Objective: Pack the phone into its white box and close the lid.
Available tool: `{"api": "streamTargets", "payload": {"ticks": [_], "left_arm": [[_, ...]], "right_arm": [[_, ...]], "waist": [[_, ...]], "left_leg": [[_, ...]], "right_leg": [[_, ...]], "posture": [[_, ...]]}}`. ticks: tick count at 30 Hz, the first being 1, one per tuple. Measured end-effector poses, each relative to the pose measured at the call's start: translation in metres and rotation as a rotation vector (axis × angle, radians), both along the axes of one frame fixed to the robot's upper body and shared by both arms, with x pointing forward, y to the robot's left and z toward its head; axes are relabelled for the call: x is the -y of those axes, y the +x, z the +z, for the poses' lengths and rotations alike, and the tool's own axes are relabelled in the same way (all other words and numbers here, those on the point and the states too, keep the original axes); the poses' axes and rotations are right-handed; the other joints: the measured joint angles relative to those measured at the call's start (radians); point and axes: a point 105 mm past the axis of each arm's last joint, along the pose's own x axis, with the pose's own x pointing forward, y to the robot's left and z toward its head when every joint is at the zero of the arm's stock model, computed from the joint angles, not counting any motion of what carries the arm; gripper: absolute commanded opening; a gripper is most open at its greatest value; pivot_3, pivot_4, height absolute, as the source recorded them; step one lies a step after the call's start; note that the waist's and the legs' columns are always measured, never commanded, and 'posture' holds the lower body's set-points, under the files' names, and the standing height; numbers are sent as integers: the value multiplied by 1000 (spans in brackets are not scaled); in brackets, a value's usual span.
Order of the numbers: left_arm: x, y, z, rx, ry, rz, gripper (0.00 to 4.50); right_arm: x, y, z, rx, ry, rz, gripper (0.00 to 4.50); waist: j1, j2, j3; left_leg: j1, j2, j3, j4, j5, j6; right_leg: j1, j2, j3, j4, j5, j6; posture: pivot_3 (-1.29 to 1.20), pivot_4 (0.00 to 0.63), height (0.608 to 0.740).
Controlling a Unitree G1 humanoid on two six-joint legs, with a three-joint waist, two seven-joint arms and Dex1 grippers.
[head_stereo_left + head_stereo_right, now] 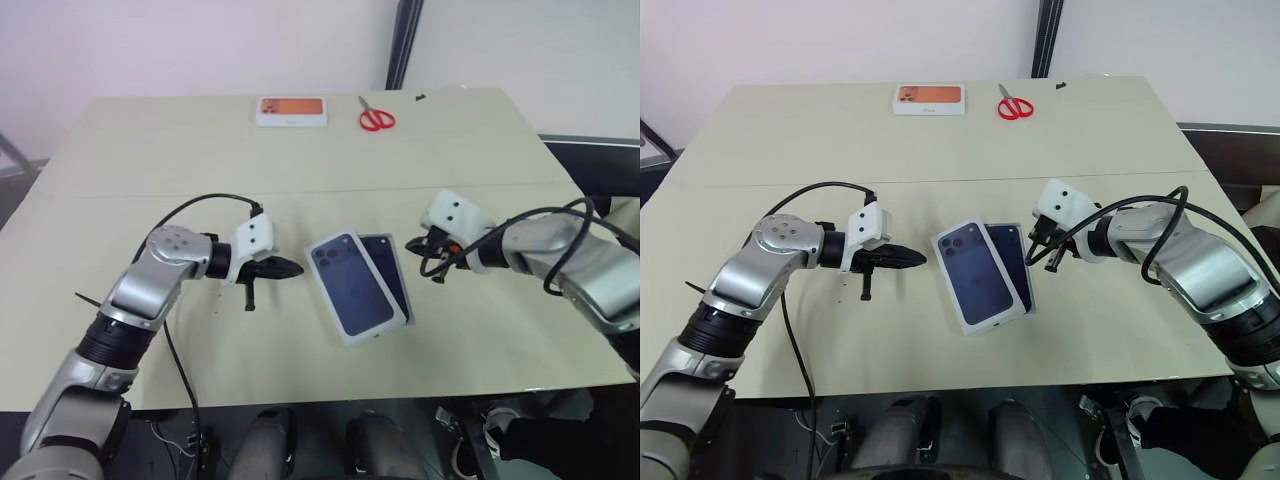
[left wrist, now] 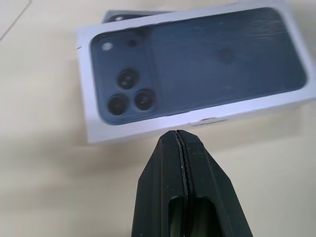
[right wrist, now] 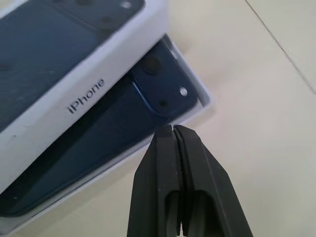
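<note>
1. Now we see the phone point(image 3: 113, 123) lying in the white box point(image 3: 200, 103) near the middle of the table point(image 1: 150, 150), its camera cluster at the far end.
2. We find the lid point(image 1: 350, 287) resting askew over the box's left part, printed side up, so it covers only part of the phone and the box is not closed.
3. Our left gripper point(image 1: 290, 268) hangs just left of the lid, pointing toward it; its two black fingers point(image 2: 163, 177) are pressed together and carry nothing.
4. Our right gripper point(image 1: 1035, 255) sits just beside the box's far right corner, near the phone's camera cluster; its fingers point(image 3: 197, 168) also meet tip to tip with nothing between them.
5. We cannot tell whether the right fingertips touch the box wall or stop just short of it.
6. At the far edge of the table we note a white box with an orange picture point(image 1: 291, 111) and, near it to the right, red-handled scissors point(image 1: 376, 117), both well apart from the grippers.
</note>
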Motion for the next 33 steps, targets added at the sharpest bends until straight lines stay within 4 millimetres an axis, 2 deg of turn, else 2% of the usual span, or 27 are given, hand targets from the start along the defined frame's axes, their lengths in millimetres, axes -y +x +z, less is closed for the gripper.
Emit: {"api": "streamTargets", "payload": {"ticks": [4, 9, 14, 18, 26, 33], "left_arm": [[3, -7, -16, -28, 90, -42, 0], [6, -3, -40, 0, 209, -37, 0], [31, 4, -32, 38, 148, -31, 0], [43, 7, -31, 51, 112, -8, 0], [55, 23, -26, 87, 40, 85, 0], [60, 24, -21, 95, -3, 96, 0]], "right_arm": [[-8, -5, -8, -2, -30, 61, 53], [-18, -9, -17, -12, -60, 110, 53], [-25, -13, -21, -18, -66, 131, 53], [-24, -15, -26, -31, -79, 122, 53], [-17, -15, -29, -47, -103, 81, 53], [-13, -19, -33, -67, -109, 58, 53]], "waist": [[0, 0, 0], [2, 0, 0], [2, 0, 0], [1, 0, 0], [3, 0, 0], [2, 0, 0]], "left_leg": [[0, 0, 0, 0, 0, 0], [0, 0, 0, 0, 0, 0], [0, 0, 0, 1, 0, 0], [0, 0, 0, 1, 0, 0], [0, 0, 0, 2, 0, 0], [0, 0, 0, 2, 0, 0]], "right_leg": [[0, 0, 0, 0, 0, 0], [0, 0, 0, 0, 0, 0], [0, 0, 0, 0, 0, 0], [0, 0, 0, 1, 0, 0], [0, 0, 0, 2, 0, 0], [0, 0, 0, 2, 0, 0]], "posture": [[0, 150, 740], [0, 150, 740], [0, 150, 740], [0, 150, 740], [0, 150, 740], [0, 150, 740]]}}
